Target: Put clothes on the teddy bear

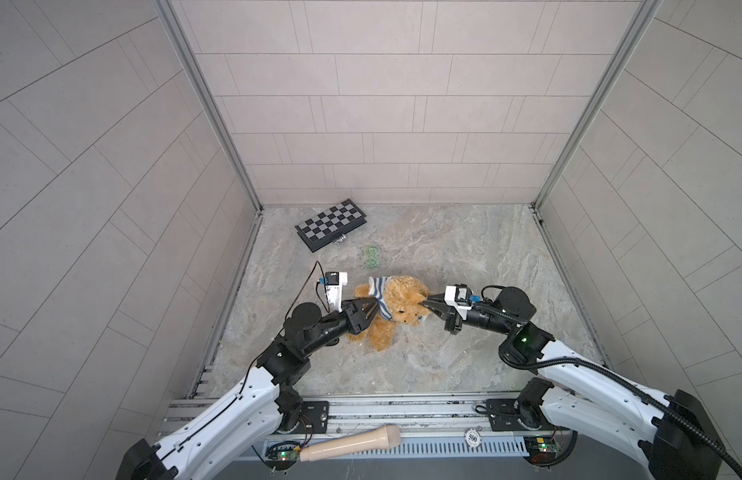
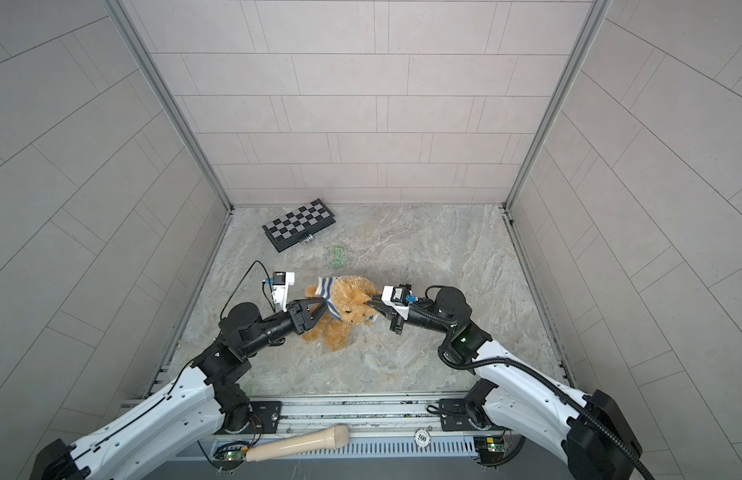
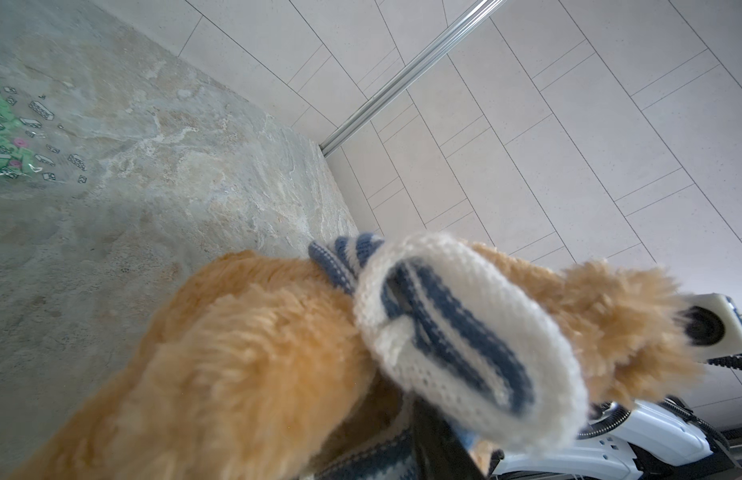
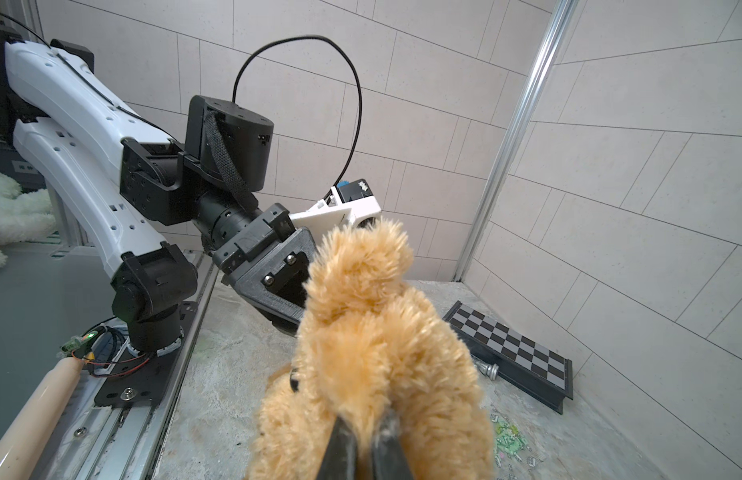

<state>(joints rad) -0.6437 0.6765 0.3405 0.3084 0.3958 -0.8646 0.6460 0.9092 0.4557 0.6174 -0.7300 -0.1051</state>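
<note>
The teddy bear (image 1: 404, 299) is between our tools, the right tool (image 1: 423, 302) pinching its fur, and we cannot tell if the left tool (image 1: 371, 309) grips the half-on striped sweater (image 1: 377, 289) we must tug down next.

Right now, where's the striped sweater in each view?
In a top view: sweater near the centre, on the left edge of the bear.
In a top view: same place, left edge of the bear.
Left wrist: close up, a white-and-blue knit loop over the fur.
Right wrist: not in it; only fur shows.
Shared landmark: the bear, in all four views.
</note>
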